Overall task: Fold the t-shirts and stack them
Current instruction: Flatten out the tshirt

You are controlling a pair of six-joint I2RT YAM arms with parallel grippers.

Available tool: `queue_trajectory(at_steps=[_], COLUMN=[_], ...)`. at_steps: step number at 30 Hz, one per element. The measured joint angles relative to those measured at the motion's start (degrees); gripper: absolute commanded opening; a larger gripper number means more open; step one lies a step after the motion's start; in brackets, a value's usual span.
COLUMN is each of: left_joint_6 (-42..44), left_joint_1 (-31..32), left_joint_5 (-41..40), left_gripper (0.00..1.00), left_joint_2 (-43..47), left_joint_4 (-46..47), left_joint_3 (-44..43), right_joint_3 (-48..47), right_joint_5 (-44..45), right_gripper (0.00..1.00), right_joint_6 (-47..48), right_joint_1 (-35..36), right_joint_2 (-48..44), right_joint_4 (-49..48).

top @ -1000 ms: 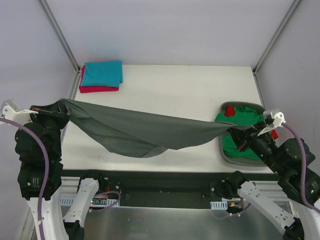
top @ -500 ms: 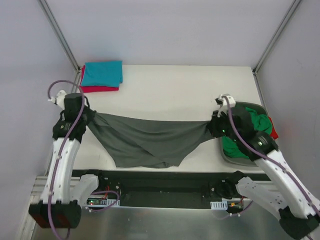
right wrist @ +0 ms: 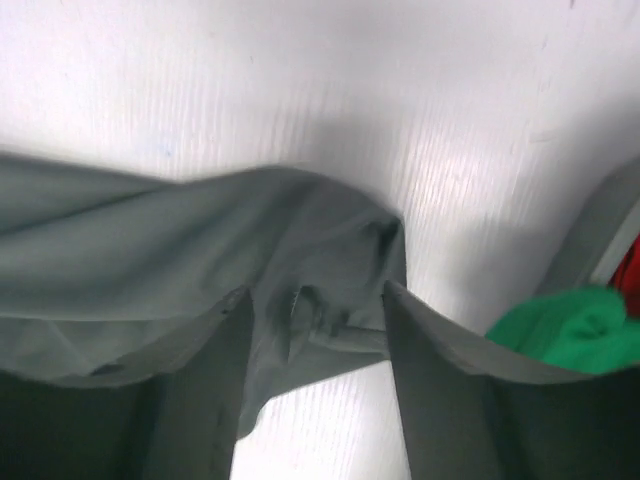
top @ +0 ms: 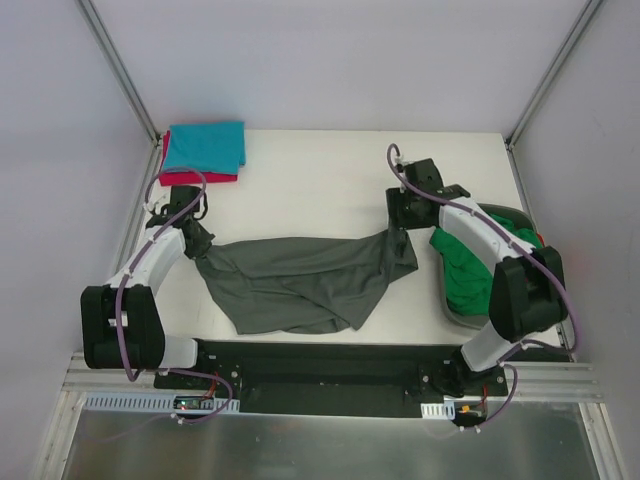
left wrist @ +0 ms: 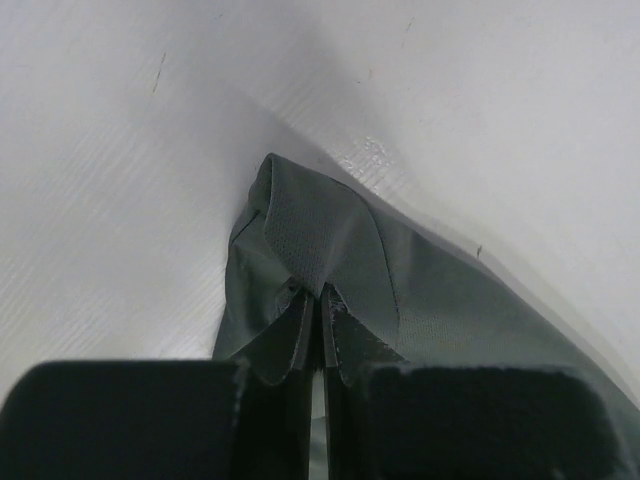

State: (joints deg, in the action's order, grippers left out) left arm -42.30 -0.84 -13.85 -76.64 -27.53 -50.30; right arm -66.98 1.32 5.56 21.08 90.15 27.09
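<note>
A dark grey t-shirt [top: 300, 278] lies spread and wrinkled across the front of the white table [top: 320, 180]. My left gripper [top: 196, 236] is down at its left corner. In the left wrist view the left gripper [left wrist: 318, 296] is shut on a fold of the grey t-shirt [left wrist: 400, 285]. My right gripper [top: 403, 224] stands over the shirt's right corner. The right wrist view shows the right gripper [right wrist: 315, 292] open, with the grey t-shirt [right wrist: 150, 240] lying loose on the table between and beyond its fingers. A folded teal t-shirt [top: 204, 147] rests on a folded red t-shirt [top: 196, 179] at the back left.
A grey bin [top: 459, 314] at the right edge holds a crumpled green t-shirt [top: 462, 270] and a bit of red cloth. The green t-shirt [right wrist: 570, 325] shows just right of my right fingers. Frame posts rise at the table's back corners.
Both arms swung inward and down from holding the shirt stretched in the air, laying it on the table. The right gripper has opened and let its corner go; the left stays shut.
</note>
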Motion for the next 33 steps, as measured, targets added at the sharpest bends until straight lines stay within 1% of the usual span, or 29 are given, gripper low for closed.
queue_trajectory(at_steps=[1, 2, 4, 6, 8, 11, 13, 15, 18, 22, 25, 28, 31, 33], left_joint_6=[0.09, 0.20, 0.52, 0.81, 0.98, 1.01, 1.01, 1.01, 1.03, 1.09, 1.18, 1.18, 1.20, 1.22], left_joint_1=[0.00, 0.00, 0.00, 0.00, 0.00, 0.00, 0.00, 0.00, 0.00, 0.00, 0.00, 0.00, 0.00, 0.00], left_joint_5=[0.11, 0.24, 0.39, 0.55, 0.81, 1.33, 1.46, 1.68, 1.97, 2.97, 3.19, 3.26, 3.34, 3.37], left_gripper=[0.00, 0.00, 0.00, 0.00, 0.00, 0.00, 0.00, 0.00, 0.00, 0.00, 0.00, 0.00, 0.00, 0.00], left_joint_2=[-0.74, -1.51, -2.23, -2.08, -1.57, 0.48, 2.34, 3.93, 5.99, 7.41, 8.02, 8.55, 8.96, 9.11], left_joint_4=[0.33, 0.48, 0.74, 0.98, 1.60, 1.95, 1.92, 1.97, 2.03, 2.03, 2.08, 2.08, 2.08, 2.08], left_joint_3=[0.02, 0.02, 0.02, 0.02, 0.24, 1.53, 2.62, 3.48, 4.81, 6.19, 6.82, 7.37, 7.72, 7.82], right_joint_3=[-2.29, -3.65, -4.74, -3.48, 0.44, 9.03, 14.86, 20.31, 29.55, 37.42, 40.19, 41.05, 40.79, 39.95], right_joint_5=[0.15, 0.24, 0.66, 1.60, 2.75, 3.21, 2.84, 1.95, -0.90, -4.07, -5.62, -5.18, -4.39, -3.80], right_gripper=[0.73, 0.78, 0.92, 0.97, 0.97, 0.96, 0.95, 0.94, 0.93, 0.92, 0.91, 0.89, 0.83, 0.75], right_joint_6=[0.17, 0.20, 0.44, 0.24, -0.74, -4.22, -8.07, -11.98, -18.47, -25.64, -29.62, -31.87, -33.09, -33.70], right_joint_1=[0.02, 0.02, 0.28, 0.90, 2.12, 5.90, 8.87, 10.84, 11.85, 13.53, 15.63, 16.15, 16.17, 16.22], right_joint_2=[2.03, 3.21, 3.93, 2.38, -1.55, -11.37, -17.97, -22.71, -27.39, -28.26, -28.24, -27.58, -25.29, -22.88], right_joint_4=[0.15, 0.15, 0.07, 0.04, -0.37, -0.39, -0.81, -2.47, -6.14, -10.47, -14.69, -17.66, -20.59, -22.86])
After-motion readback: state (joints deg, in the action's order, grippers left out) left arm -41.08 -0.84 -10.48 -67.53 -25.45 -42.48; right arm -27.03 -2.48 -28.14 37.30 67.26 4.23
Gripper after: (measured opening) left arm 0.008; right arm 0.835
